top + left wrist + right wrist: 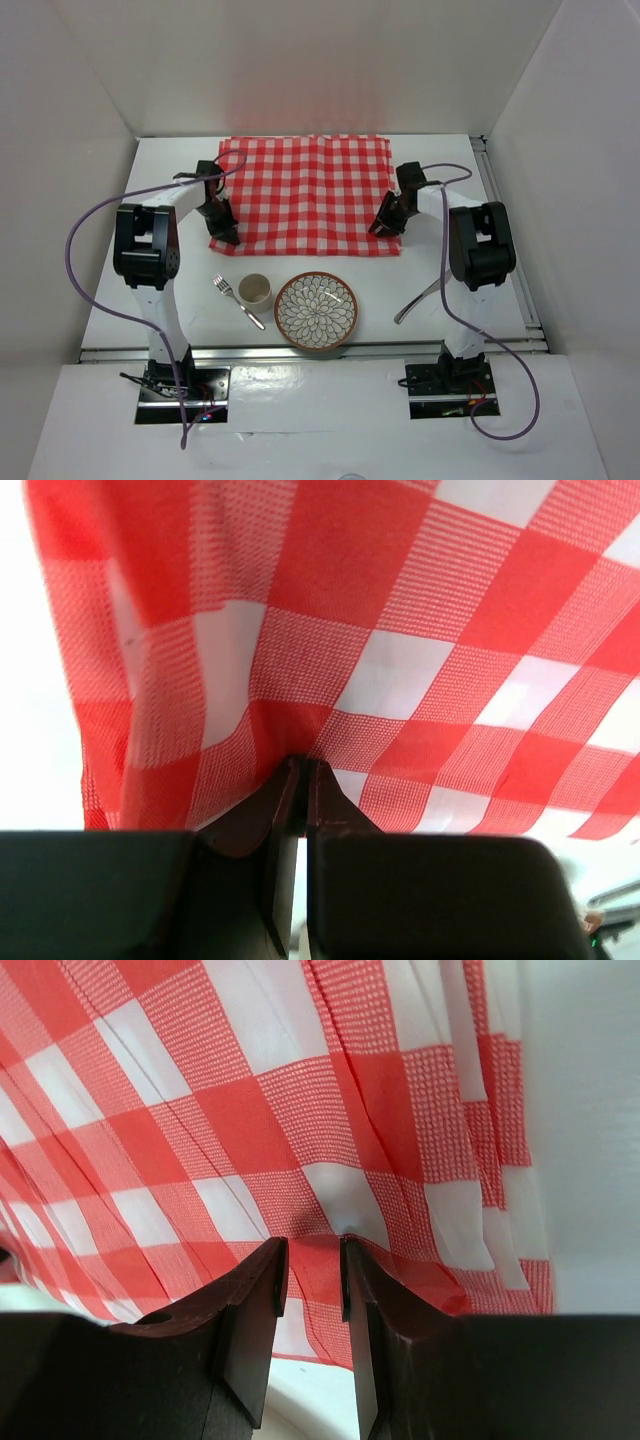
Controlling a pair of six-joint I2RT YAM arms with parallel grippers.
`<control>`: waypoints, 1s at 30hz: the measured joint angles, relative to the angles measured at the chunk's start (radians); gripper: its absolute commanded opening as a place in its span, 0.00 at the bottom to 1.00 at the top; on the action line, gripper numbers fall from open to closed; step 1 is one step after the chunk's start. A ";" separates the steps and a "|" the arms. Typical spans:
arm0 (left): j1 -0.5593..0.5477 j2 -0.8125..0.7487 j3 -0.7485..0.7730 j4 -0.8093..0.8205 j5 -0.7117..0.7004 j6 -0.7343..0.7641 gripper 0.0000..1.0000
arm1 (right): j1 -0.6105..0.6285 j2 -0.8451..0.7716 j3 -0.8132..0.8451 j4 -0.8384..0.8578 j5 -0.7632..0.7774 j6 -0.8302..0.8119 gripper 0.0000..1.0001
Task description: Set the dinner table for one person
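The surface (380, 290), a white tabletop with rails, lay under the cloth (305, 190) and extended past it on every side but the far one. The cloth sat toward the far half of the surface, spread mostly flat.

The left arm (150, 245) reached to the cloth's near-left corner. Its jaws were clenched on the cloth edge; in the left wrist view the fabric ran straight into the closed tips and creased there. The right arm (480, 245) reached to the cloth's near-right corner. Its jaws grasped a pinch of cloth, with red fabric visible between them and folds running away from the grip.

Holding both near corners at once probably served to keep the cloth taut and square while it was being positioned; a single grip would likely let it skew or bunch.

The tableware lay on bare surface nearer than the cloth's near edge:
- plate (316, 311), near the middle of that edge;
- cup (254, 290), just beside the plate on its left;
- fork (240, 305), touching or almost touching the cup's left side;
- a silver knife (418, 303), off the cloth's near-right corner.

None of these rested on the cloth, so the step in hand appeared to be laying the cloth, with the setting not yet begun.
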 measured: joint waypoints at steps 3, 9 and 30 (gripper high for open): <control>-0.006 -0.045 -0.073 0.004 0.000 -0.003 0.13 | 0.000 -0.022 -0.028 0.016 0.021 0.003 0.40; -0.017 -0.102 -0.159 0.028 -0.003 -0.009 0.12 | -0.003 -0.096 -0.128 0.055 0.057 0.001 0.40; -0.019 -0.244 -0.192 -0.057 -0.117 -0.023 0.20 | -0.015 -0.288 -0.271 -0.062 0.117 -0.035 0.56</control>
